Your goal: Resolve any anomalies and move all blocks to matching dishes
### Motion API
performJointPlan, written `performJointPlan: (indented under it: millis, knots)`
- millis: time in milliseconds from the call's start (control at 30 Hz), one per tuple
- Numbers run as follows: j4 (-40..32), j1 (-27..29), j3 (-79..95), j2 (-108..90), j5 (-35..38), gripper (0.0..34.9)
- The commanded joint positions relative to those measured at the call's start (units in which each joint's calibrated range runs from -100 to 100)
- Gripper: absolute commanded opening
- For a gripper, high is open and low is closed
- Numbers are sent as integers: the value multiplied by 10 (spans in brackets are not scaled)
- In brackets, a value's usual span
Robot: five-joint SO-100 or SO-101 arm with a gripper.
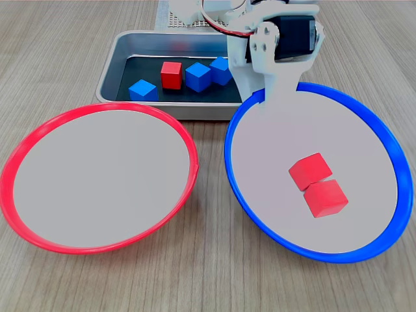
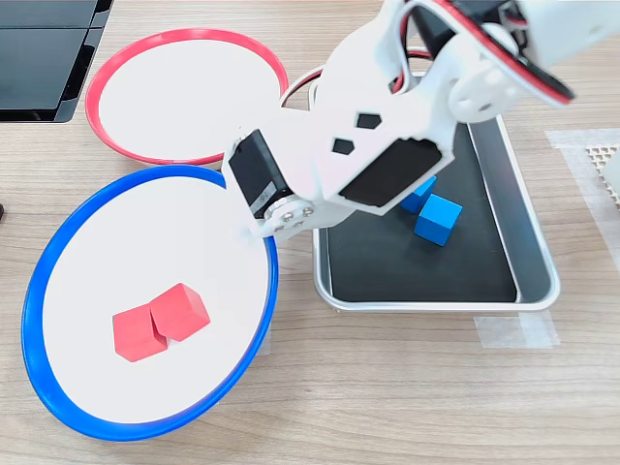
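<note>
Jaws closed on rim, arm over blue-rimmed dish above wood-grain table.

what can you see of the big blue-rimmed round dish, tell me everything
The large round shallow dish with a blue rim and a matte pale grey inside is held tilted above the wooden table, beside the silver metal tray and the red-rimmed dish. Two small red cubes lie inside it, touching each other, toward the first exterior view's right. The white robot arm's gripper grips its rim on the tray side. No blue cube lies in it.
</note>
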Motion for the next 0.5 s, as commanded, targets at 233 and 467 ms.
performJointPlan:
  millis: [233, 467]
  knots:
    - [29, 16, -69, 29, 33, 3]
    - [53, 31, -57, 10, 51, 55]
